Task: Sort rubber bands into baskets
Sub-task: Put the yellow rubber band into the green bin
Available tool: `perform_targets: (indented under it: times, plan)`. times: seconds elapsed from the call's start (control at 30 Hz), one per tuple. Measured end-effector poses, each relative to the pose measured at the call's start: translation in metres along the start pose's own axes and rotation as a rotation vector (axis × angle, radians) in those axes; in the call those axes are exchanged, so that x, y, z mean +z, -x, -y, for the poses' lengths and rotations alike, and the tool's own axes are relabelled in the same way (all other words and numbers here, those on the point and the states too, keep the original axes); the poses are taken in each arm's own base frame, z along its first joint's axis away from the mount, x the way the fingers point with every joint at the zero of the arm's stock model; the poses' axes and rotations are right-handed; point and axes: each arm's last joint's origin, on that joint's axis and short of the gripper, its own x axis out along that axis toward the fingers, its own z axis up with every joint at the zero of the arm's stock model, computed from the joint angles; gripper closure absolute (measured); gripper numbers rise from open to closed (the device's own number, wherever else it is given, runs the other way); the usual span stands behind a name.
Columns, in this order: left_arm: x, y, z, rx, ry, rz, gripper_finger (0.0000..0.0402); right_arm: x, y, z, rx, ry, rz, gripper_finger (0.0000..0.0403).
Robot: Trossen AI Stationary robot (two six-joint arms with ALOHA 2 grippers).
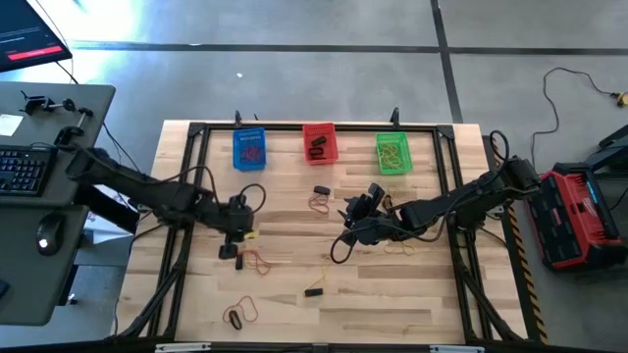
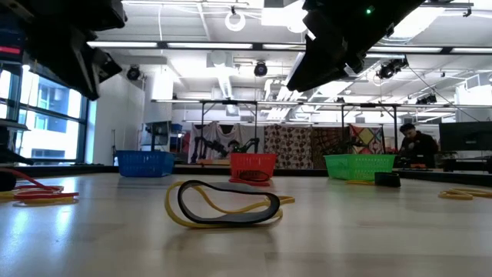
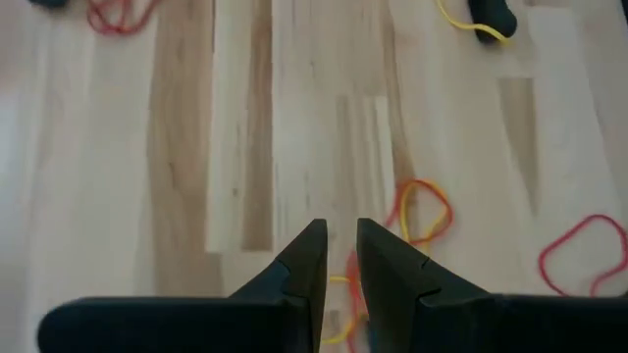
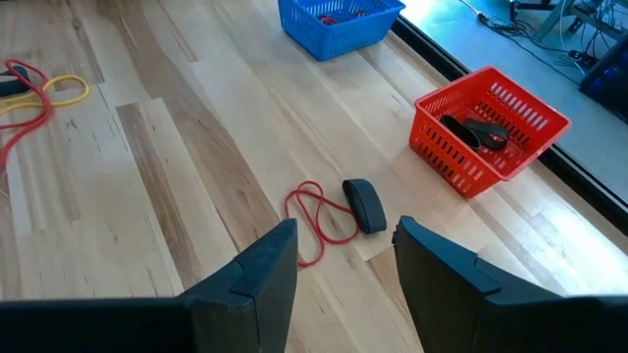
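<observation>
Three baskets stand in a row at the far side: blue (image 1: 249,149), red (image 1: 319,143) and green (image 1: 393,152). Rubber bands lie scattered on the wood. My left gripper (image 3: 336,257) hangs above the table left of centre, its fingers a narrow gap apart. Strands of a yellow and red band (image 3: 340,286) lying beneath show through that gap. An orange-and-yellow band (image 3: 422,211) lies just ahead of it. My right gripper (image 4: 343,257) is partly open above the table's middle, with nothing between its fingers. A red band (image 4: 316,221) and a black band (image 4: 365,206) lie ahead of it.
More bands lie near the front edge: a black and yellow one (image 2: 223,208), a black piece (image 1: 314,291) and a pair (image 1: 240,314). Yellow bands (image 1: 397,245) lie under my right arm. The red basket holds black bands (image 4: 476,129). A dark frame (image 1: 186,196) rims the table.
</observation>
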Motion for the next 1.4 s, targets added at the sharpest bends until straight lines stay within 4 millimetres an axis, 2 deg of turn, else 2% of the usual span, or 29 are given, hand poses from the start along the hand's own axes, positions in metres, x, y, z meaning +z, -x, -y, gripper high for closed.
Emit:
perform_targets:
  times: [0.17,0.33,0.63,0.8,1.13,1.4]
  plan:
    - [-0.006,0.000,0.007,-0.009,0.049,-0.046,0.0351,0.000,0.000,0.000,0.000,0.000,0.000,0.0242]
    - [-0.014,-0.007,0.010,-0.022,0.085,-0.167,0.0351,0.000,0.000,0.000,0.000,0.000,0.000,0.0242]
    - [-0.018,-0.040,0.014,0.044,0.029,-0.309,0.0346,0.000,0.000,0.000,-0.001,0.000,0.000,0.0242]
    - [-0.021,-0.058,0.009,0.125,0.008,-0.382,0.0346,0.000,0.000,0.000,-0.001,0.001,0.000,0.0242]
    - [-0.020,-0.077,0.001,0.138,0.038,-0.424,0.0347,0.000,0.000,0.000,-0.001,0.001,0.000,0.0242]
    - [-0.023,-0.092,0.003,0.110,0.045,-0.480,0.0347,0.000,0.000,0.000,-0.001,0.001,-0.001,0.0242]
